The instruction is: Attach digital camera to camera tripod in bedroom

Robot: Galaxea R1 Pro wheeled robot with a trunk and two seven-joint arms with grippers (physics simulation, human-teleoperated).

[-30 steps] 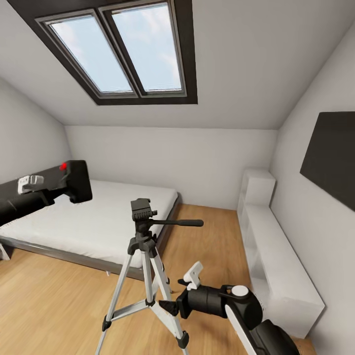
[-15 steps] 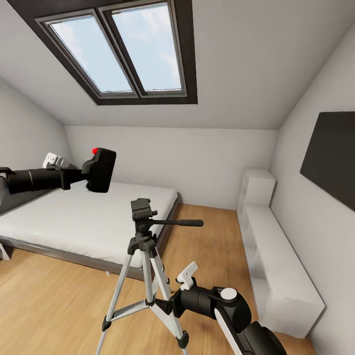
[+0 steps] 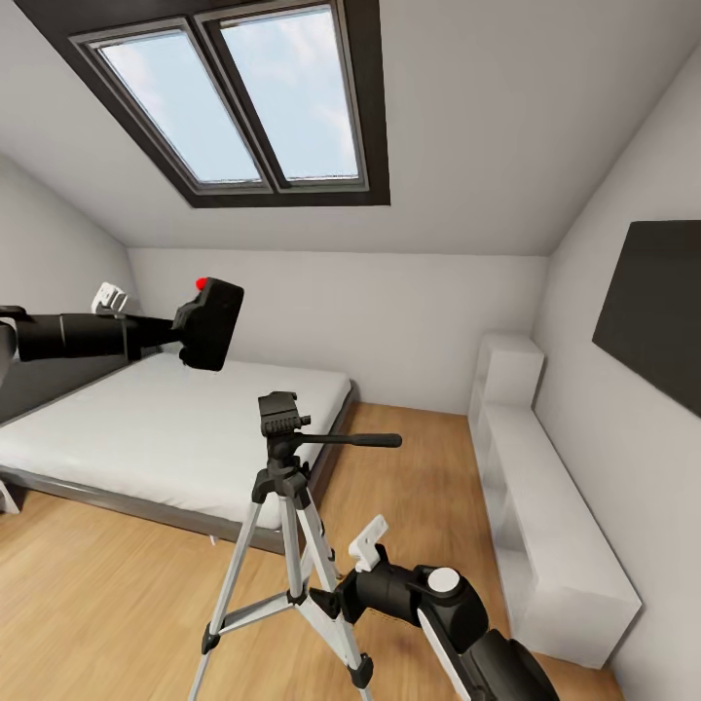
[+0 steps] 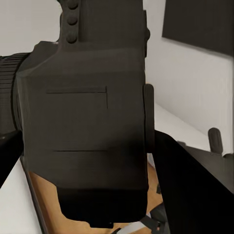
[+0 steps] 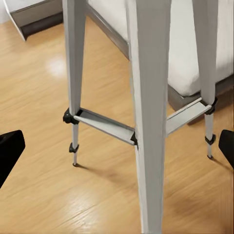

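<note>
The black digital camera (image 3: 208, 324), red button on top, hangs in the air up and to the left of the tripod head, over the bed. My left gripper (image 3: 183, 329) is shut on it, with the arm reaching in from the left. Close up, the camera body (image 4: 83, 122) blocks most of the left wrist view. The camera tripod (image 3: 288, 506) stands on the wooden floor with its black head (image 3: 279, 414) bare and its handle (image 3: 350, 440) pointing right. My right gripper (image 3: 326, 606) is open low by the silver legs (image 5: 148, 97), one fingertip (image 5: 9, 151) on each side.
A low white bed (image 3: 146, 438) lies behind and to the left of the tripod. White low shelving (image 3: 545, 526) runs along the right wall under a dark wall panel (image 3: 652, 312). A double skylight (image 3: 243, 97) sits in the sloped ceiling. Open wooden floor (image 3: 97, 604) spreads at the front left.
My left arm has carried the camera up and to the right, closer to the tripod head. My right arm has edged left toward the tripod legs. The tripod has stayed put.
</note>
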